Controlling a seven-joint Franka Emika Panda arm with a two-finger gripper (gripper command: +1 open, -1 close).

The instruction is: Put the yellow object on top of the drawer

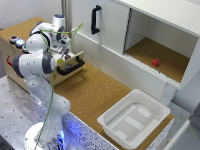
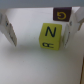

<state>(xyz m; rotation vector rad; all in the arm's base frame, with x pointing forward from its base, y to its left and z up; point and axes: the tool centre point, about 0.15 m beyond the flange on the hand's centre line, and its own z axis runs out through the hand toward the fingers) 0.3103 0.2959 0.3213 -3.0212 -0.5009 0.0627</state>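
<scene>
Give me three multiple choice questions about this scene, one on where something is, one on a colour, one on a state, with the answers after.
1. Where is the small red object?
A. In the white tray
B. In the open cabinet compartment
C. On the drawer box

2. What colour is the block marked N in the wrist view?
A. Yellow
B. Blue
C. Green

3. How is the gripper?
A. Shut on the block
B. Shut on nothing
C. Open, fingers apart

Answers: B, it sits on the cork floor of the compartment. A, its faces are yellow with dark letters. C, the fingers stand wide on either side, clear of the block.
</scene>
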